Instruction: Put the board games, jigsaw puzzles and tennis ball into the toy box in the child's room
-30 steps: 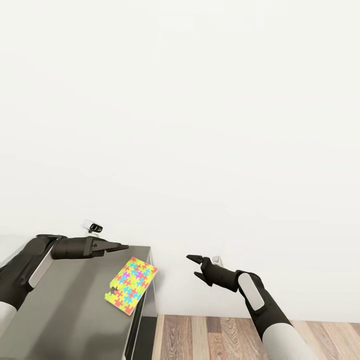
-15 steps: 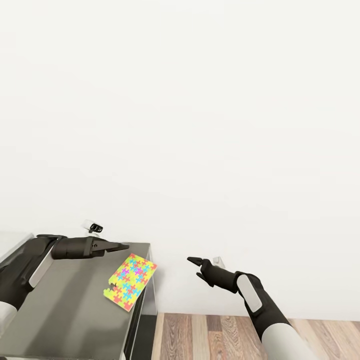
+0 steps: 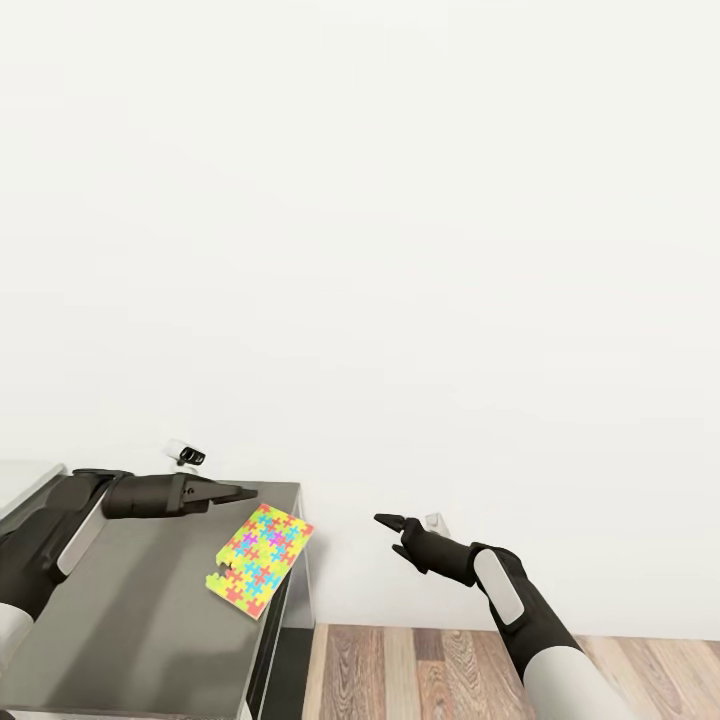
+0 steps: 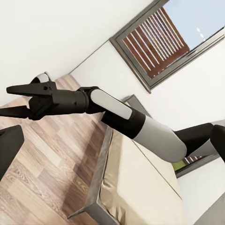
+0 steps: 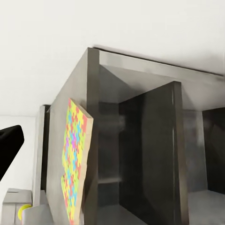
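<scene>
One jigsaw puzzle (image 3: 260,562), a flat square of bright interlocking pieces, lies on a dark-grey desk (image 3: 140,610) near its right end, one corner at the edge. In the right wrist view the jigsaw puzzle (image 5: 75,159) lies on the desk top (image 5: 58,140), and a small yellow-green round thing (image 5: 21,212) peeks out beyond the desk's far end. My left gripper (image 3: 245,492) hovers over the desk's back edge, just above and left of the puzzle, open and empty. Right of the desk, my right gripper (image 3: 385,522) hangs in the air above the floor, its fingers (image 4: 28,89) spread with nothing between them.
A plain white wall rises behind the desk. Wood-plank floor (image 3: 480,670) lies to the right of it. The desk has open dark compartments (image 5: 145,159) below its top. In the left wrist view a cream-beige bed (image 4: 140,183) and a window with slatted blinds (image 4: 159,37) lie behind my right arm.
The head view has drifted slightly, so the desk and puzzle sit a little higher in the picture. Both grippers keep the same pose.
</scene>
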`<state>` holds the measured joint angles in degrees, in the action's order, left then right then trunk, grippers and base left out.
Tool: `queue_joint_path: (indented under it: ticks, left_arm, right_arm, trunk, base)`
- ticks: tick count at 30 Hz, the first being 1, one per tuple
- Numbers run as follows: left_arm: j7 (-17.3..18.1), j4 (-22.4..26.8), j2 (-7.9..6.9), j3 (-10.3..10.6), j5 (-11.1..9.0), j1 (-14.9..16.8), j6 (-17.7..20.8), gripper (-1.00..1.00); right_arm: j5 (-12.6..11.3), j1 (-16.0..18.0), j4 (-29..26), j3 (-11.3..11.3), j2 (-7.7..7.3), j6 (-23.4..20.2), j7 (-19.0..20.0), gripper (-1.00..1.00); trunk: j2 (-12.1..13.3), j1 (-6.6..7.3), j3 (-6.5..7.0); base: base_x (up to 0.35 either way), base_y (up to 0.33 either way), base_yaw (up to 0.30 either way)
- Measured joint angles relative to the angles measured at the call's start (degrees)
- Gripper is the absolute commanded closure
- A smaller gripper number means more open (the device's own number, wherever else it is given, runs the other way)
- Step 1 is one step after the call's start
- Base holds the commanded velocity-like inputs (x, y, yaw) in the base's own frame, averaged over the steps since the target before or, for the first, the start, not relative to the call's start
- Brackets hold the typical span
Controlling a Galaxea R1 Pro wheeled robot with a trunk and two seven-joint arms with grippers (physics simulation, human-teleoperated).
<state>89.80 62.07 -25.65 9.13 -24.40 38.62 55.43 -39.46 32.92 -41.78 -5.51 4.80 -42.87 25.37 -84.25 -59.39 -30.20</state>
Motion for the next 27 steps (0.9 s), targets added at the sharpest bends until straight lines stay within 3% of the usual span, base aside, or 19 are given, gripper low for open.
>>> queue_joint_path:
  ticks: [9,27]
  left_arm:
    - [0.00,0.00,-0.10,-0.06,-0.18,0.00,-0.16,-1.00]
    - [0.00,0.00,0.12,-0.06,-0.02,-0.07,-0.44,-1.00]
  right_arm:
    - [0.18,0.00,-0.17,0.03,-0.03,-0.11,-0.03,-1.00]
    - [-0.33,0.00,-0.06,-0.05,0.02,-0.66,2.32,-1.00]
  trunk:
    - [0.00,0.00,0.00]
    - [0.00,0.00,0.00]
  base:
    - [0.000,0.012,0.000]
    - [0.000,0.123,0.000]
